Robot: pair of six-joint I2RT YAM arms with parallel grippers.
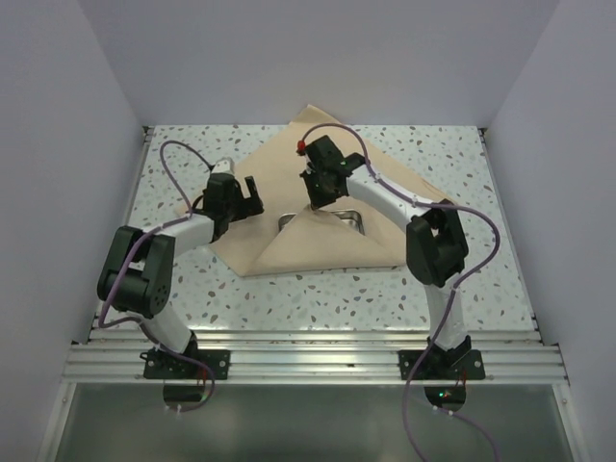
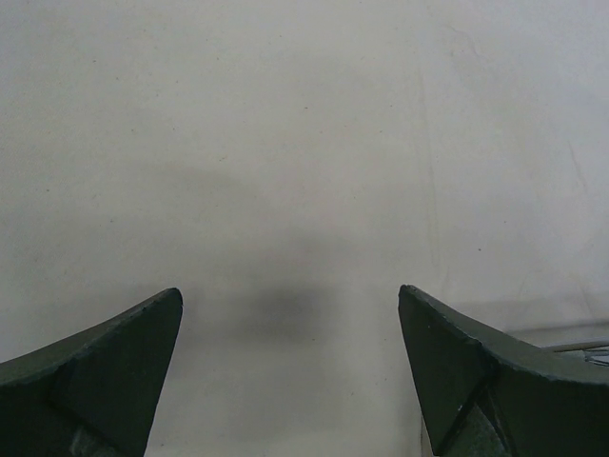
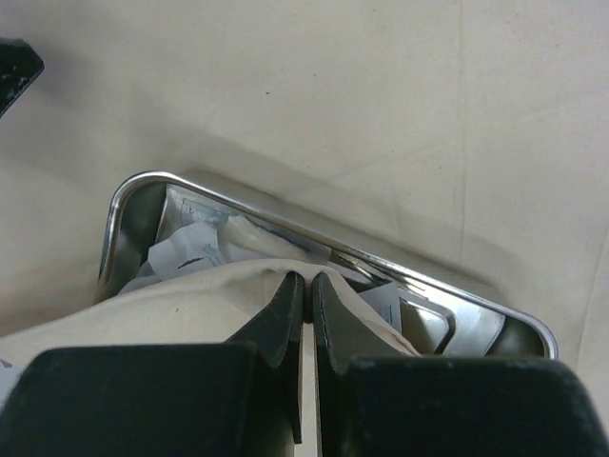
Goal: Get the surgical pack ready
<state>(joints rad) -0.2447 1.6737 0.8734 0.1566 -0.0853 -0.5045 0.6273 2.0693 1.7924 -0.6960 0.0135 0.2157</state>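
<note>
On my overhead view the beige cloth (image 1: 274, 164) lies spread over the middle of the speckled worktop (image 1: 433, 289), one corner pointing to 12 o'clock. Its 6 o'clock part is folded up over the steel tray (image 1: 352, 218), which sits near the centre of the sheet. Only slivers of the tray's rim show, at 3 and 9 o'clock of the fold's tip.

The right jaws are over the tray's 12 o'clock side. On the right wrist camera I see the fingers (image 3: 281, 314) pressed together with the edge of the cloth fold pinched between them. Past them, the tray's rounded rim (image 3: 128, 195) curves round at 10 o'clock, and white packets (image 3: 186, 249) lie inside it, partly under the fold.

The left jaws hang at 9 o'clock of the tray, over the sheet's 9 o'clock wing. My left wrist camera shows the two dark fingers (image 2: 105, 362) spread wide, with nothing between them but plain cloth and a soft shadow below. I cannot tell whether they touch the fabric.
</note>
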